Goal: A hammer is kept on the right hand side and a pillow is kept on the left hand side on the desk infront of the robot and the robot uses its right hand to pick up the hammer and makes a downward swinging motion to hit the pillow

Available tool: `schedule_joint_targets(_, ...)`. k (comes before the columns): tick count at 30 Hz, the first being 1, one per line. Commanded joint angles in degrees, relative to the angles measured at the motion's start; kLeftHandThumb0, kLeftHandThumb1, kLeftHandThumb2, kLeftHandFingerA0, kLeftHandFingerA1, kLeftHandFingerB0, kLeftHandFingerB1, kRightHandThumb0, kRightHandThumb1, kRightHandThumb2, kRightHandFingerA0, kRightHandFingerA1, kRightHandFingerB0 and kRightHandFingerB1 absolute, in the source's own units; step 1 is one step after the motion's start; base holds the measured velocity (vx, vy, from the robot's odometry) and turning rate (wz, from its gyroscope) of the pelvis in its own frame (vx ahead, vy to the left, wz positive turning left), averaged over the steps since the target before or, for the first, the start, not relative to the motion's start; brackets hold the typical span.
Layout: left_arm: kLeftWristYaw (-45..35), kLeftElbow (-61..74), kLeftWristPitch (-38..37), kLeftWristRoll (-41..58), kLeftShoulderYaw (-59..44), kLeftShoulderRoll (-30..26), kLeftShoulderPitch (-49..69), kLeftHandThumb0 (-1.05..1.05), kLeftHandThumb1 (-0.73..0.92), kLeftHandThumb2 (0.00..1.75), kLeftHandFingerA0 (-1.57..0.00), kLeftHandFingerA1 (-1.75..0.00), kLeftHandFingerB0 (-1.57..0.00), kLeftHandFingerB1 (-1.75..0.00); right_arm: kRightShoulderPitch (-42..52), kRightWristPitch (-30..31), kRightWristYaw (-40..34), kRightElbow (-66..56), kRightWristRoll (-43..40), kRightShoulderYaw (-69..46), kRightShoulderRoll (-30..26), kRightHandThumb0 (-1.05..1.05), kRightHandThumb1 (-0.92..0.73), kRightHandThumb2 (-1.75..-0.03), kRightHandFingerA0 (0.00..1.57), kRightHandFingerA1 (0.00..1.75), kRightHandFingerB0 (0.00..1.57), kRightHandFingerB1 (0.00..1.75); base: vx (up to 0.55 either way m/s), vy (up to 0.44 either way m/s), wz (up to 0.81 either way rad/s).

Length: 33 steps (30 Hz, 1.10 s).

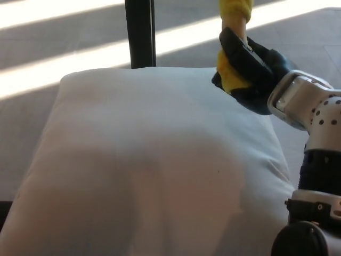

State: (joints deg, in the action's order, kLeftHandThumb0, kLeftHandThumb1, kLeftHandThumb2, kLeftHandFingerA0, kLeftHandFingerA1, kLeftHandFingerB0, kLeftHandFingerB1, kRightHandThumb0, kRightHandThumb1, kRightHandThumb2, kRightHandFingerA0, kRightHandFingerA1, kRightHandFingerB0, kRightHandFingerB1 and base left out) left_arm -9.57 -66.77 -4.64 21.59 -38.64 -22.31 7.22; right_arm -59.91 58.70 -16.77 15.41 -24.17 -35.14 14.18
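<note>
A large white pillow (149,160) fills most of the head view, lying on the desk. My right hand (250,69) hangs over the pillow's far right corner, its black fingers shut on the yellow handle of the hammer (234,37). The handle points up and runs out of the top edge of the picture, so the hammer's head is hidden. The silver and white forearm (314,138) rises from the lower right. My left hand does not show.
A black post (139,33) stands behind the pillow at top centre. Bright bands of sunlight cross the grey floor (64,48) beyond. A strip of white desk (290,146) shows to the right of the pillow.
</note>
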Motion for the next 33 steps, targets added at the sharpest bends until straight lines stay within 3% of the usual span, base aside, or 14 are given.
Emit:
schedule_joint_targets(1, 0.73, -0.5, -1.33, 0.11, 0.37, -1.02, -0.07, -0.54, 0.74, 0.62, -0.63, -0.44, -0.58, -0.42, 6.68, -6.87, -8.3, 2.31, -6.56, -5.28, 12.86, -0.62, -0.92, -0.75, 1.06, 1.75, 0.73, 1.73, 0.0, 0.0, 0.0)
schedule_joint_targets(5, -0.25, -0.37, -1.86, 0.17, 0.38, -0.95, 0.12, -0.54, 0.75, 0.63, -0.6, -0.44, -0.56, -0.42, 8.11, -7.96, -9.97, 3.88, -7.98, -7.34, 14.11, -0.62, -0.92, -0.73, 1.04, 1.75, 0.7, 1.74, 0.0, 0.0, 0.0)
schedule_joint_targets(8, 0.03, -0.54, -1.42, 0.72, -0.13, -0.88, -0.25, -0.53, 0.73, 0.62, -0.61, -0.44, -0.56, -0.42, 9.62, -10.42, -11.48, 6.58, -7.35, -8.26, 15.25, -0.65, -0.7, -1.04, 1.33, 1.55, 0.96, 1.33, 0.0, 0.0, 0.0)
schedule_joint_targets(10, 0.21, -0.52, -1.38, 0.72, -0.19, -0.93, -0.14, -0.53, 0.73, 0.62, -0.62, -0.44, -0.58, -0.42, 9.82, -11.93, -13.71, 7.81, -7.83, -9.71, 16.15, -0.53, -0.92, -0.72, 1.11, 1.75, 0.75, 1.69, 0.0, 0.0, 0.0)
schedule_joint_targets(13, 0.11, -0.49, -1.16, 0.54, -0.09, -1.47, -0.22, -0.53, 0.74, 0.62, -0.64, -0.45, -0.59, -0.42, 11.88, -13.29, -13.98, 7.66, -9.3, -10.83, 18.76, -0.58, -0.92, -0.81, 1.15, 1.75, 0.79, 1.75, 0.0, 0.0, 0.0)
schedule_joint_targets(14, 0.31, -0.46, -1.24, 0.49, -0.1, -1.52, -0.11, -0.53, 0.74, 0.62, -0.66, -0.45, -0.6, -0.42, 12.98, -12.52, -14.19, 6.87, -9.98, -11.18, 19.83, -0.69, -0.7, -1.03, 1.36, 1.6, 1.03, 1.4, 0.0, 0.0, 0.0)
schedule_joint_targets(18, -0.87, -0.45, -1.57, -0.01, 0.46, -1.87, -0.01, -0.54, 0.74, 0.62, -0.6, -0.44, -0.56, -0.42, 16.69, -10.3, -12.85, 3.83, -9.27, -8.65, 22.44, -0.57, -0.92, -0.75, 1.13, 1.75, 0.79, 1.73, 0.0, 0.0, 0.0)
schedule_joint_targets(22, -0.36, -0.53, -1.48, 0.01, 0.34, -2.09, -0.17, -0.53, 0.74, 0.62, -0.62, -0.44, -0.57, -0.42, 19.01, -8.76, -12.84, 2.86, -7.86, -5.68, 24.32, -0.67, -0.76, -1.11, 1.4, 1.58, 1.1, 1.4, 0.0, 0.0, 0.0)
schedule_joint_targets(24, 0.52, -0.23, -0.96, -0.09, 0.33, -2.47, -0.41, -0.54, 0.74, 0.63, -0.65, -0.45, -0.59, -0.42, 19.37, -7.45, -14.16, 2.65, -9.52, -6.21, 26.23, -0.59, -0.92, -0.78, 1.13, 1.75, 0.87, 1.69, 0.0, 0.0, 0.0)
schedule_joint_targets(26, -0.08, -0.38, -0.77, 0.16, 0.1, -2.85, -0.53, -0.54, 0.74, 0.63, -0.62, -0.45, -0.58, -0.42, 19.98, -6.47, -13.64, 2.19, -10.38, -5.81, 26.41, -0.65, -0.76, -1.12, 1.4, 1.57, 1.11, 1.4, 0.0, 0.0, 0.0)
schedule_joint_targets(27, -0.39, -0.13, -0.97, -0.12, 0.39, -2.83, -0.27, -0.55, 0.74, 0.63, -0.61, -0.44, -0.6, -0.43, 20.61, -5.49, -14.85, 1.17, -9.32, -4.8, 26.93, -0.54, -0.92, -0.72, 1.13, 1.75, 0.84, 1.69, 0.0, 0.0, 0.0)
schedule_joint_targets(28, -0.97, -0.43, -1.45, -0.36, 0.6, -3.04, -0.24, -0.55, 0.75, 0.63, -0.6, -0.44, -0.56, -0.42, 21.49, -4.43, -14.82, 0.6, -8.63, -3.92, 26.79, -0.7, -0.69, -1.04, 1.38, 1.59, 1.02, 1.37, 0.0, 0.0, 0.0)
schedule_joint_targets(32, -0.89, -1.27, -1.34, -0.44, 0.52, -3.38, -0.3, -0.53, 0.75, 0.63, -0.62, -0.43, -0.57, -0.42, 23.6, -5.12, -15.98, 0.98, -7.15, -3.52, 26.27, -0.71, -0.71, -1.05, 1.4, 1.6, 0.99, 1.35, 0.0, 0.0, 0.0)
schedule_joint_targets(33, -1.83, -1.72, -2.0, -0.62, 0.67, -3.48, -0.11, -0.53, 0.78, 0.63, -0.56, -0.43, -0.53, -0.41, 24.55, -5.3, -15.94, 1.05, -6.93, -3.45, 26.06, -0.58, -0.92, -0.74, 1.15, 1.75, 0.84, 1.69, 0.0, 0.0, 0.0)
